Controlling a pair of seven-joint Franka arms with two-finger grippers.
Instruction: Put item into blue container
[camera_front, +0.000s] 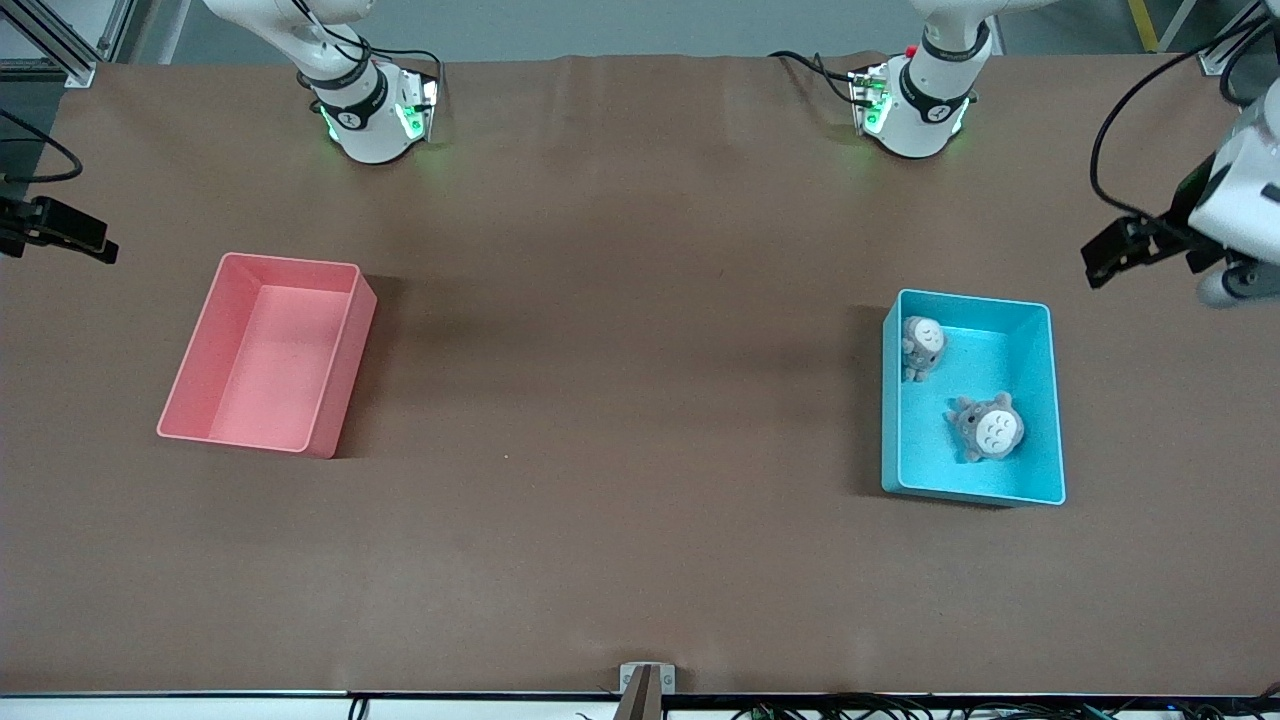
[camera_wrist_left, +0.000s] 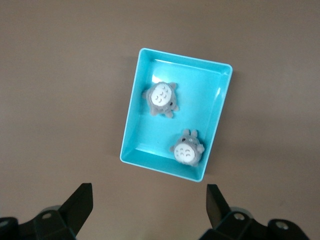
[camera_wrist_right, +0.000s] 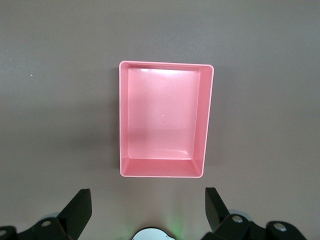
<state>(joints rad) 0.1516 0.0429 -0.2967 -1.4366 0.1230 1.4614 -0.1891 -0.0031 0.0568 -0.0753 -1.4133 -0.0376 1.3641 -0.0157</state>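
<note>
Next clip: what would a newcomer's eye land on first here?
Two bright bins on the brown table: the blue container toward the left arm's end, holding two small grey plush toys, and an empty pink bin toward the right arm's end. The left gripper hangs above the blue container and the right gripper above the pink bin, fingers open, holding nothing.

Left arm: raised at its own end of the table; left gripper (camera_wrist_left: 147, 210) empty, fingers spread wide. Right arm: raised at its end; right gripper (camera_wrist_right: 147, 210) empty, fingers spread wide.
</note>
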